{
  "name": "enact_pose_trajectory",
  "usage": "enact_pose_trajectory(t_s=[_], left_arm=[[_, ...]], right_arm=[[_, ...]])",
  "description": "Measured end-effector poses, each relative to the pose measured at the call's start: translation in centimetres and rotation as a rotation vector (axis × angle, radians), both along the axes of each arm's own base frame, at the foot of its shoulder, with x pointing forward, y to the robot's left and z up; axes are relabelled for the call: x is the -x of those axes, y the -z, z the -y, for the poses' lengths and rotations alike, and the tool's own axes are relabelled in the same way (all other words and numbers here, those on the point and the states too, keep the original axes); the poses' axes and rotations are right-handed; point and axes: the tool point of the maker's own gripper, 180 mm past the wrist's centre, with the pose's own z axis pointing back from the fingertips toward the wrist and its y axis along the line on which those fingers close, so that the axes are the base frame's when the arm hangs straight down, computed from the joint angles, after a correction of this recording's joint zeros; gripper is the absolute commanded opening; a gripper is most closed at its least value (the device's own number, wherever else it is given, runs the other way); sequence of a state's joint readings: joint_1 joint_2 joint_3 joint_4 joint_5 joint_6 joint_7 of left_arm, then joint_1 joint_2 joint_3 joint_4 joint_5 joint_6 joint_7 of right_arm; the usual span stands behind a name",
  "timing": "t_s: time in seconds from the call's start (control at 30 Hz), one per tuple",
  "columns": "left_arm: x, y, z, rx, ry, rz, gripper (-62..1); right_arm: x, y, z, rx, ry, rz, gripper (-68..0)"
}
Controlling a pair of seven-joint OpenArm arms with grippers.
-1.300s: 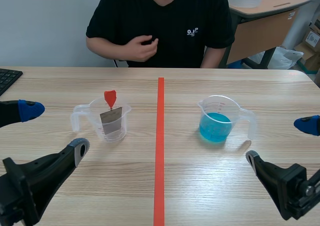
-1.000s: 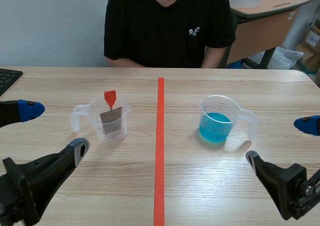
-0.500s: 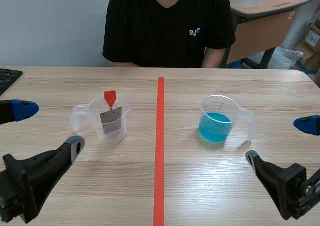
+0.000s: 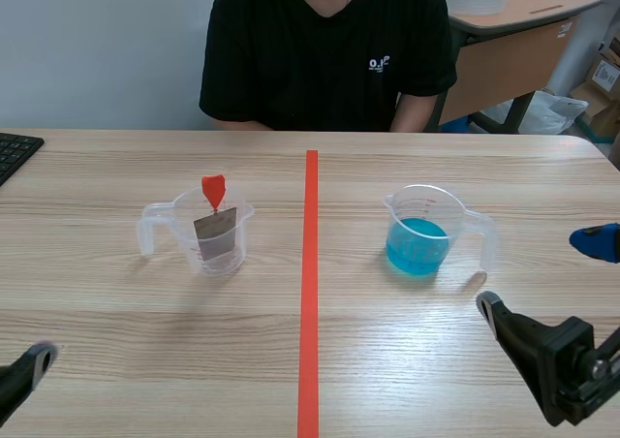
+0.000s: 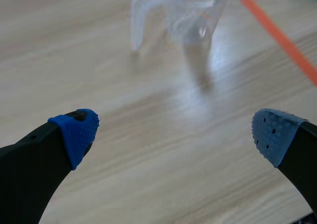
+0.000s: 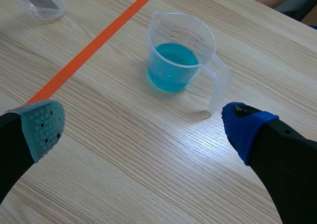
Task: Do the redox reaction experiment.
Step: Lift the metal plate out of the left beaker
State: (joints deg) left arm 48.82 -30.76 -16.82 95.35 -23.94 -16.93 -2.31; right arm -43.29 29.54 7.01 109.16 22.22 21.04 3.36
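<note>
Scene view: the clear left beaker (image 4: 199,233) stands on the table (image 4: 145,312) on the left arm's side of the orange tape line (image 4: 310,293). A grey metal strip (image 4: 216,236) stands in it, hung from a red clip (image 4: 213,189) that shows above the rim. The right beaker (image 4: 424,227), part filled with blue solution (image 4: 418,245), stands across the line, well apart from it. A person (image 4: 325,50) sits at the far edge. Of the left gripper you see only one fingertip (image 4: 35,360) low at the near corner, well short of its beaker. The right gripper (image 4: 542,275) sits near its beaker's handle, touching nothing. Left wrist view: fingers wide apart, nothing between the pads (image 5: 79,130), the beaker ahead and blurred. Right wrist view: fingers likewise spread and empty, the blue beaker ahead, its handle (image 6: 218,84) toward the blue pad (image 6: 245,126). Handling, as a judgement: both beakers look thin, light and smooth, so a hard squeeze may flex the wall. The liquid will slosh if you tip it. Take the strip by the clip above the rim, since the thin plate itself offers little to hold. Steady the blue beaker by its handle or low on the wall.
</note>
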Motion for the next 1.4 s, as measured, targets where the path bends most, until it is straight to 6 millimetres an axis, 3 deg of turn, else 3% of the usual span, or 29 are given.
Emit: enact_pose_trajectory(t_s=[0.2, 0.33, 0.57, 0.7, 0.9, 1.07, 1.23, 1.4], left_arm=[[4.1, 3.4, -5.5, -0.034, -0.167, -0.112, 1.4], [7.8, 5.7, -7.9, -0.047, -0.272, -0.205, 1.4], [14.7, 9.8, -9.6, -0.026, -0.445, -0.361, 1.4], [17.5, 11.2, -9.6, -0.012, -0.511, -0.418, 1.4], [18.6, 12.3, -8.0, -0.004, -0.482, -0.459, 1.4], [17.6, 13.7, -6.0, 0.033, -0.446, -0.469, 1.4], [17.1, 15.1, -5.2, 0.038, -0.427, -0.491, 1.4], [17.0, 16.3, -4.5, 0.056, -0.424, -0.511, 1.4]], right_arm=[[-1.8, -1.5, 0.0, 0.005, -0.002, 0.068, 0.4], [-3.4, -3.1, 0.0, 0.006, -0.002, 0.133, 0.4], [-5.9, -6.3, -0.4, 0.044, -0.075, 0.246, 0.4], [-7.0, -8.2, -0.8, 0.095, -0.156, 0.297, 0.4], [-8.3, -9.7, -1.9, 0.167, -0.240, 0.332, 0.4], [-7.6, -8.2, -5.2, 0.173, -0.400, 0.275, 0.4], [-7.2, -5.9, -7.9, 0.131, -0.534, 0.209, 0.4], [-7.5, -5.6, -10.1, 0.025, -0.610, 0.224, 0.4]])
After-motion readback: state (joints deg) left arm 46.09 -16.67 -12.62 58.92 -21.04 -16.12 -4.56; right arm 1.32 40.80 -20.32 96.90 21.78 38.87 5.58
